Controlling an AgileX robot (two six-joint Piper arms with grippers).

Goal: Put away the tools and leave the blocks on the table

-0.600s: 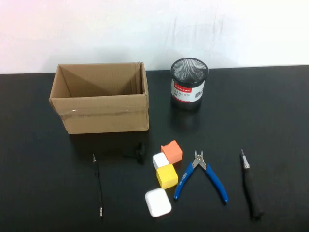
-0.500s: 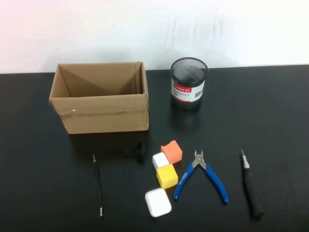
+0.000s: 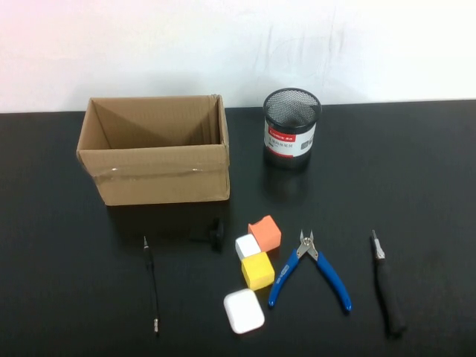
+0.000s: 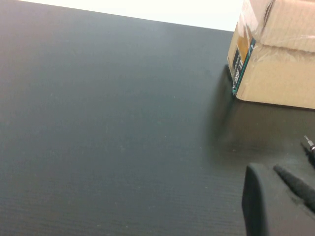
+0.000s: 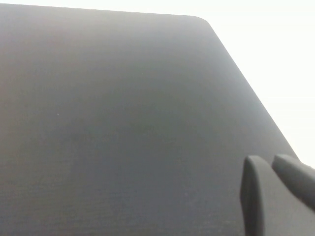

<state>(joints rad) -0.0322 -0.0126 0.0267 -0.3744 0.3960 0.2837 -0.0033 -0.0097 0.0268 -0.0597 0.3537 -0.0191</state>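
Note:
On the black table (image 3: 416, 163) lie the blue-handled pliers (image 3: 312, 268), the thick black-handled screwdriver (image 3: 387, 286) to their right, and the thin black driver (image 3: 152, 282) at the left. The orange block (image 3: 265, 232), white block (image 3: 248, 246) and yellow block (image 3: 257, 271) sit clustered in the middle. Neither arm shows in the high view. My left gripper (image 4: 268, 169) hangs over bare table near the box corner, its fingers close together and empty; the thin driver's tip (image 4: 309, 143) shows beyond it. My right gripper (image 5: 266, 160) is over bare table (image 5: 123, 123) near its far corner, fingers together and empty.
An open cardboard box (image 3: 152, 175) stands at the back left and also shows in the left wrist view (image 4: 280, 69). A black mesh cup (image 3: 291, 137) stands at the back centre. A white rounded case (image 3: 243, 311) lies before the blocks. A small black object (image 3: 216, 234) sits left of them.

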